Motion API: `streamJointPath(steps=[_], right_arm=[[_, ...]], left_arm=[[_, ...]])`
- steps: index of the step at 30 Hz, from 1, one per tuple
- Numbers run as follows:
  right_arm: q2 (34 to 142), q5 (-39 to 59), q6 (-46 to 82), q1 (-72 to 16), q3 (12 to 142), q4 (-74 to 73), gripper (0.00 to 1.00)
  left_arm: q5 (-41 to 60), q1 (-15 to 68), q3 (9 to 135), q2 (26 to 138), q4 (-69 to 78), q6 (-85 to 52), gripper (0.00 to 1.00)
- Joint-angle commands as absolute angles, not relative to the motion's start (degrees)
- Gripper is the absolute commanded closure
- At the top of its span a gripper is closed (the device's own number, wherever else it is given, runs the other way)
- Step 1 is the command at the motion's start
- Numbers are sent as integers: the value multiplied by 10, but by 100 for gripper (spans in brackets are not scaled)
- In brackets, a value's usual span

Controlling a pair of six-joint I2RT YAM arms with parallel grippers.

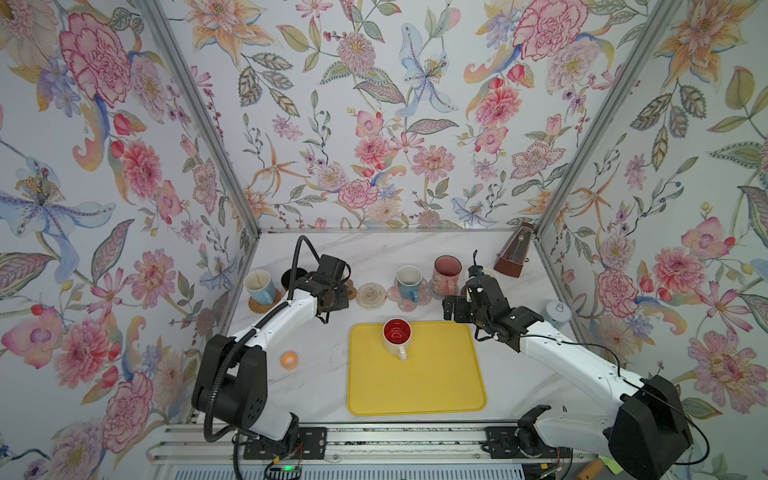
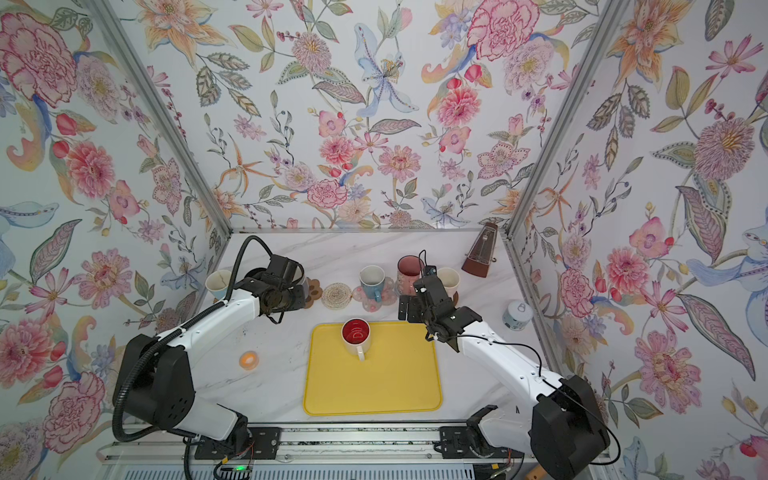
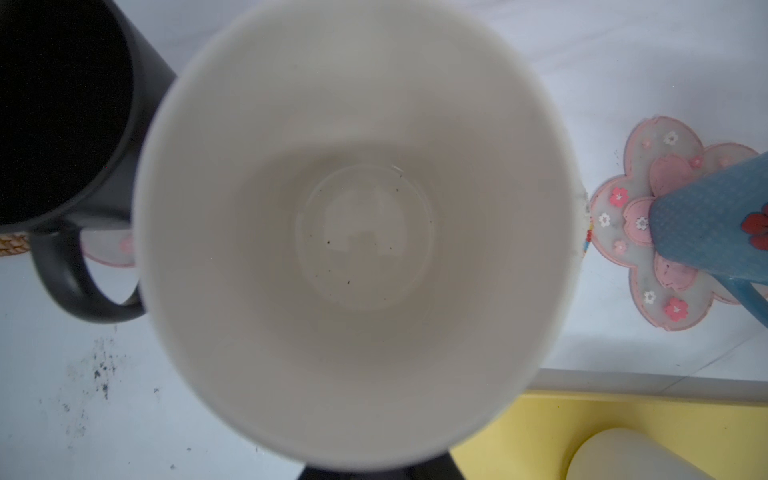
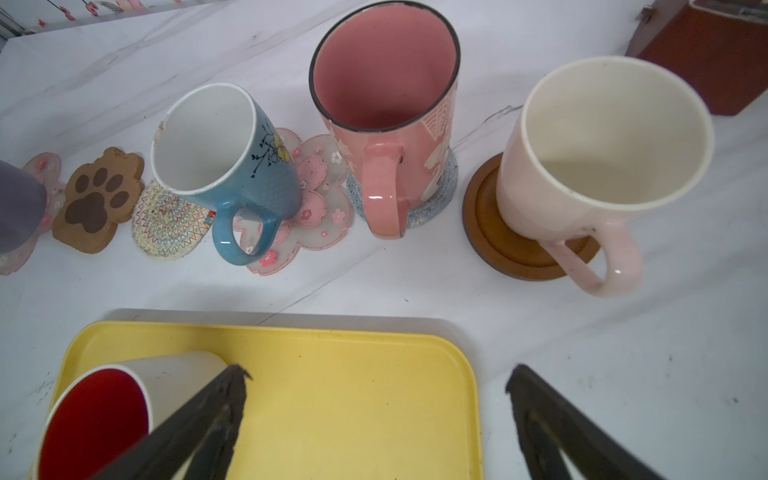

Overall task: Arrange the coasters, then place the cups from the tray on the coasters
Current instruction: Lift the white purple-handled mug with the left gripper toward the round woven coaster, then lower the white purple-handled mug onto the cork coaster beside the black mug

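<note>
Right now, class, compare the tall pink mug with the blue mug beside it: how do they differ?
The pink mug is taller than the blue mug. The pink mug is pink inside with a dark rim; the blue mug is white inside. The pink mug stands on a grey-blue woven coaster, the blue mug on a pink flower coaster. Both stand upright, empty, with one handle.

Yellow tray [image 1: 415, 386]; white cup [image 1: 397, 337], red inside; purple cup [image 4: 18, 203].

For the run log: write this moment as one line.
left end effector: shut on purple mug | right end effector: open, empty | tray: one red-lined mug on it
</note>
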State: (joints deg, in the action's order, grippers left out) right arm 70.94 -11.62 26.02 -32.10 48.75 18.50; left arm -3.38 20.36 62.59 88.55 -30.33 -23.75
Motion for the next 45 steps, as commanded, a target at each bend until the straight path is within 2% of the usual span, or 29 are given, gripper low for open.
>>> streamJointPath(steps=[1,19,45], right_arm=[[696,-133,277,-318,483,204,1],[704,-133,281,-318,498,213,1],[713,-133,284,-318,507,221,1]], left_arm=[[-34,195,657,890,-266,-211,100],[-2,159,659,941,-243,-172,100],[5,151,681,994,-238,-163,100]])
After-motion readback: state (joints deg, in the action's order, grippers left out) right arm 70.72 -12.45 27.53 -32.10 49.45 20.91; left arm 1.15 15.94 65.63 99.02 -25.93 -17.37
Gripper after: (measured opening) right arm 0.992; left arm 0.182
